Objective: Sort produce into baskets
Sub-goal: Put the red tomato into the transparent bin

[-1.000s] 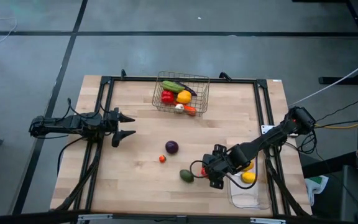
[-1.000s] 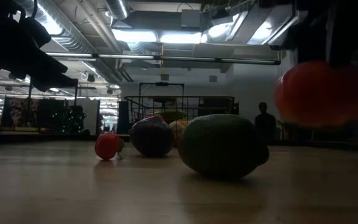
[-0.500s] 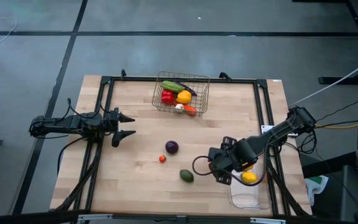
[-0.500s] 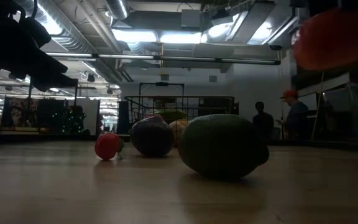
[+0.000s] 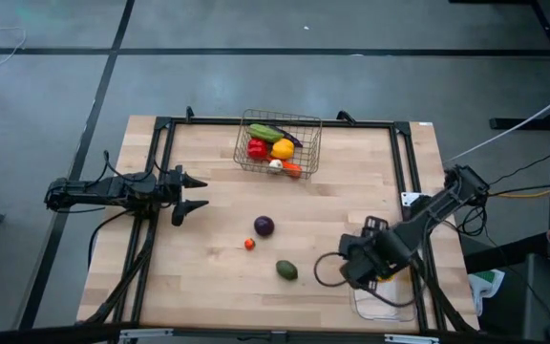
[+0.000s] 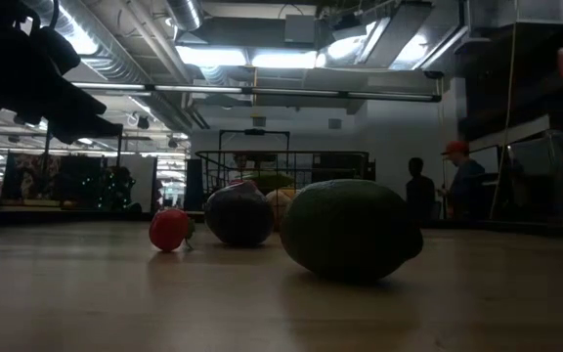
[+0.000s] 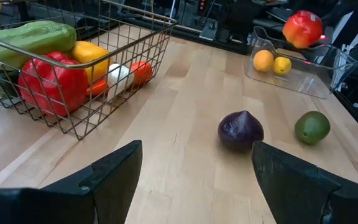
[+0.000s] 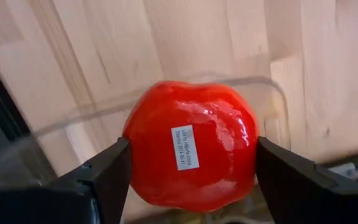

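My right gripper [image 5: 363, 266] is shut on a red apple-like toy fruit [image 8: 190, 144] and hangs over the far end of the clear tray [image 5: 386, 304]. The left wrist view shows that fruit [image 7: 302, 28] above the tray [image 7: 319, 68], which holds an orange piece [image 7: 263, 60] and a yellow piece [image 7: 282, 65]. A purple piece [image 5: 264, 225], a small red one [image 5: 249, 244] and a green one [image 5: 286, 270] lie on the table. The wire basket [image 5: 278, 143] holds several pieces. My left gripper [image 5: 195, 192] waits open at the table's left. My right gripper pinches the red fruit between its two fingers, one on each of two opposite sides [image 8: 134, 155]. The fingers [image 8: 104, 180] come from above, pointing down. The fruit is lifted clear, hanging above the tray's rim [image 8: 98, 112], with a white sticker [image 8: 184, 148] facing the wrist camera.
Black rails [image 5: 411, 172] run along the table's left and right sides. Cables [image 5: 327, 272] trail from my right arm over the wood. Bare wood lies between the basket and the loose pieces. People stand in the room beyond the table [image 6: 462, 181].
My right gripper has risen with the red fruit and gone toward the table's right edge, from beside the green piece to over the tray, tipping until it points straight down. The loose pieces on the table have stayed put.
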`<state>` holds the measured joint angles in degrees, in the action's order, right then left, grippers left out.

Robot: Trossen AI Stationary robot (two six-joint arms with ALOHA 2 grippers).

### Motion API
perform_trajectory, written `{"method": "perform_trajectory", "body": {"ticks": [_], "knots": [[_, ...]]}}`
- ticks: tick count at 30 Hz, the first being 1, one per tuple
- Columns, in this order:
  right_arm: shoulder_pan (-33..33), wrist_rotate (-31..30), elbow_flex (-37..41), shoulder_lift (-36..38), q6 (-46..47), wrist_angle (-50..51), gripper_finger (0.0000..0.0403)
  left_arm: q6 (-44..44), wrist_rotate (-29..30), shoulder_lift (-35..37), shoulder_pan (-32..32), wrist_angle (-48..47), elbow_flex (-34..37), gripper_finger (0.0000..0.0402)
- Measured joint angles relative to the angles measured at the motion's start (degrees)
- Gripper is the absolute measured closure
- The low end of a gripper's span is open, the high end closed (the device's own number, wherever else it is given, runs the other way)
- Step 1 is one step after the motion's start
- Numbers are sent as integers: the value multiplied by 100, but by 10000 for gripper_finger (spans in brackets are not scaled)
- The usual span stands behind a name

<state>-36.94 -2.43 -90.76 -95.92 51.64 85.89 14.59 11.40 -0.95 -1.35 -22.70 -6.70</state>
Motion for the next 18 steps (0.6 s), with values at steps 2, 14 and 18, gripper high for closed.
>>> {"method": "perform_trajectory", "body": {"ticks": [2, 14, 18], "knots": [[-184, 2, 0, 0, 221, 143, 112, -2, 0, 0, -1, 0, 0, 102], [-931, -92, 756, -1, 1174, -621, 112, 0, 0, 0, 0, 0, 0, 103], [-932, -81, 1220, -2, 1224, -1093, 112, -2, 0, 0, 0, 0, 0, 103]]}}
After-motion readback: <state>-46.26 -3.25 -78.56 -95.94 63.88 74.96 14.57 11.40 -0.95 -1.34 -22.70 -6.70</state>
